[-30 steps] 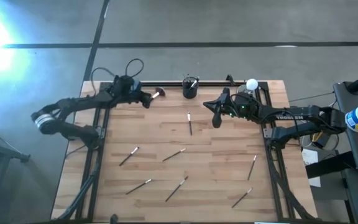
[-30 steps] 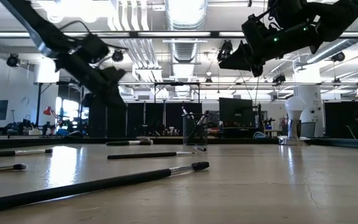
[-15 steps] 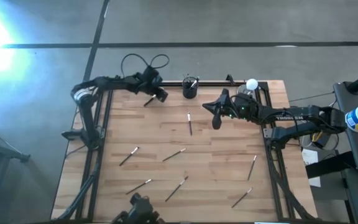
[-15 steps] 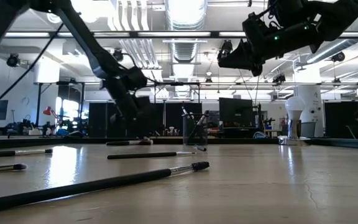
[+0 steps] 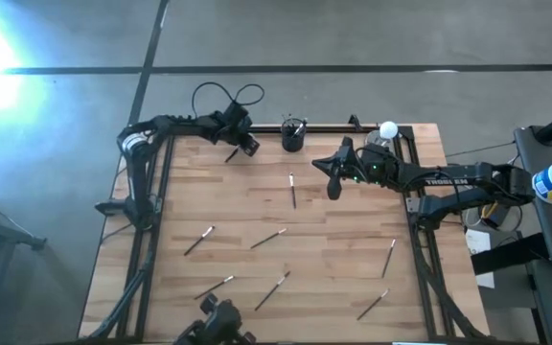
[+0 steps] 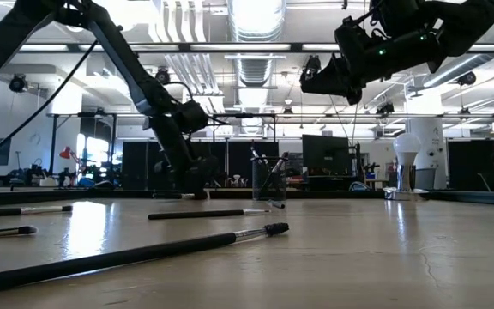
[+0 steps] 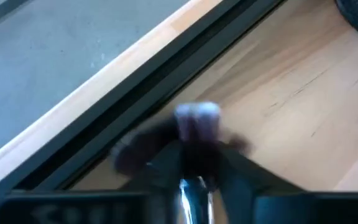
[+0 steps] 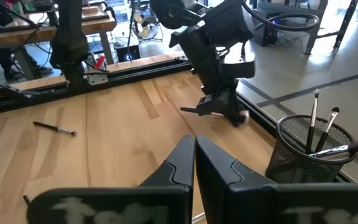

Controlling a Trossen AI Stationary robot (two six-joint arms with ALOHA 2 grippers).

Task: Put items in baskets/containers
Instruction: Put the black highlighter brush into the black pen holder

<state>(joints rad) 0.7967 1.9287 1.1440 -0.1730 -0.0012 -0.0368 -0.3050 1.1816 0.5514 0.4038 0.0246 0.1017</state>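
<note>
Left gripper (image 5: 241, 146) closes on a fluffy brush (image 8: 232, 116) near the cup (image 5: 293, 137) (right gripper (image 5: 333, 178) together).

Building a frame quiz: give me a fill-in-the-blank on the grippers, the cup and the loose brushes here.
1. The left gripper is down at the fluffy-headed brush, beside the black mesh ___.
2. The right gripper hovers above the table with its jaws ___.
3. The mesh cup already holds several ___.
4. The loose brushes lie on a ___ table.

Missing words: cup; shut; brushes; wooden
</note>
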